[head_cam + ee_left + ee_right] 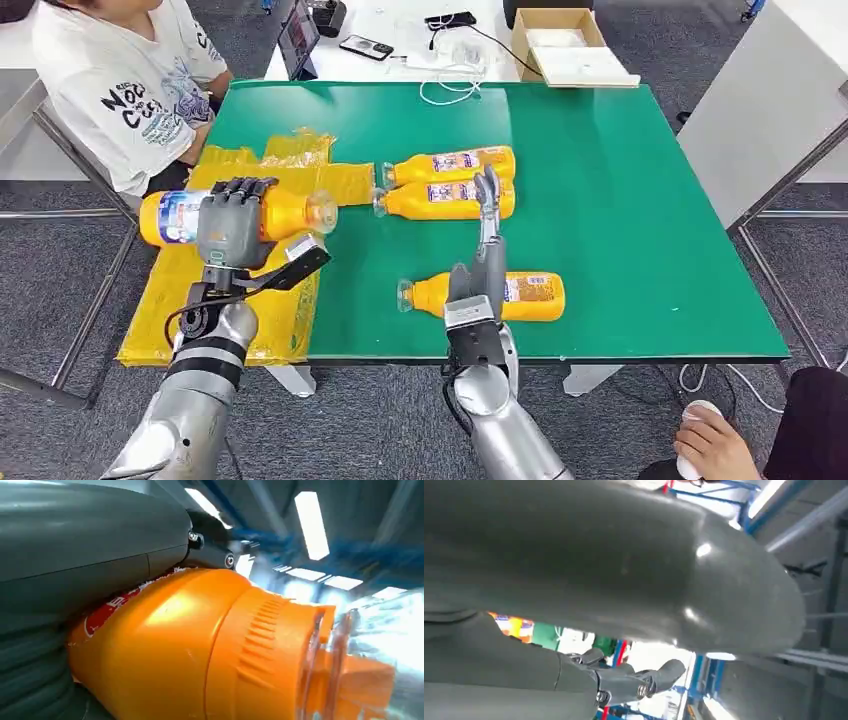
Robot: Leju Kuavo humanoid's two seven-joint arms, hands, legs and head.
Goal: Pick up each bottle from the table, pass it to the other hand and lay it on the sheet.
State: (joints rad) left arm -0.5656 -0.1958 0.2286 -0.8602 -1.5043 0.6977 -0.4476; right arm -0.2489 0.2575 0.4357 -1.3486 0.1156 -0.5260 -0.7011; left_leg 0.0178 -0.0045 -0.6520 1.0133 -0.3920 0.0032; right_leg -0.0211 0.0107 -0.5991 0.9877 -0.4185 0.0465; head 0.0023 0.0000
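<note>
My left hand (pixel 232 222) grips an orange bottle (pixel 290 213) around its middle, holding it sideways over the yellow sheet (pixel 262 310) at the table's left side, clear cap pointing right. The left wrist view shows that bottle (pixel 190 650) close up under my thumb. My right hand (pixel 486 240) stands edge-on with its fingers stretched out and nothing in it, above another orange bottle (pixel 530 296) lying near the front edge. Two more orange bottles (pixel 455 165) (pixel 450 199) lie side by side in the middle of the green table (pixel 640 200).
A person in a white T-shirt (pixel 125 80) sits at the far left by the sheet. Another person's hand (pixel 712 442) is at the lower right. Beyond the green top are a cardboard box (pixel 565 45), a tablet (pixel 298 40), a phone and cables.
</note>
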